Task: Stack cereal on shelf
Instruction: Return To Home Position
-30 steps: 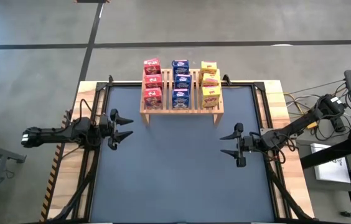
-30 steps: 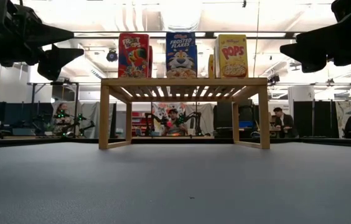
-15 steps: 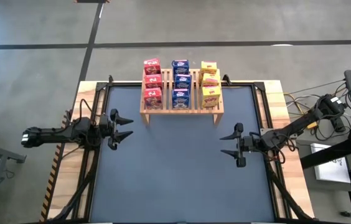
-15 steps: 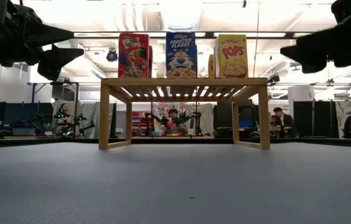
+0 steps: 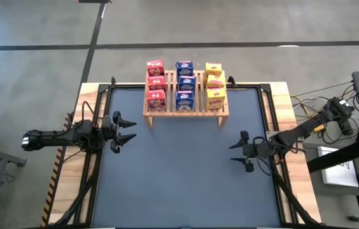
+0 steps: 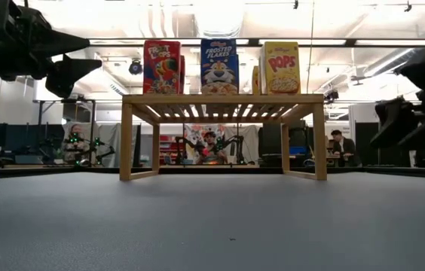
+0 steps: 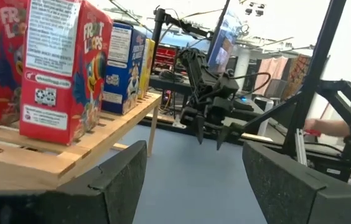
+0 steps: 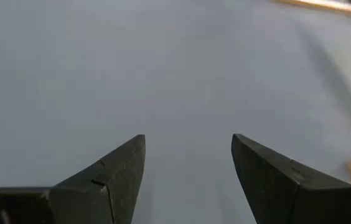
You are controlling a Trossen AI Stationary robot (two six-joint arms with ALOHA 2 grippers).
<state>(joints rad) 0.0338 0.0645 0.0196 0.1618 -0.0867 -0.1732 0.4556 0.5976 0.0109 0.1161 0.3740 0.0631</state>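
Note:
The wooden slatted shelf (image 5: 186, 109) stands on its short legs at the table's far middle. On its top stand the cereal boxes in three rows: red (image 5: 155, 83), blue (image 5: 184, 83) and yellow (image 5: 214, 83). The low view shows the front red (image 6: 161, 68), blue (image 6: 218, 68) and yellow (image 6: 281, 68) boxes upright. My left gripper (image 5: 130, 130) hovers open at the table's left, pointing right. My right gripper (image 5: 235, 152) hangs open at the table's right, tipped down toward the mat (image 8: 163, 74), with nothing between its fingers.
The dark grey mat (image 5: 179, 184) covers the table between both arms. A black frame (image 5: 270, 114) runs along the mat's sides. Cables and equipment (image 5: 358, 102) lie beyond the right edge. People sit at desks (image 6: 340, 147) in the room behind.
My right gripper has sunk toward the mat and tipped its fingers downward, drawing slightly back toward the table's right edge. Its fingers stay the same width apart. The shelf, the boxes and my left arm have kept still.

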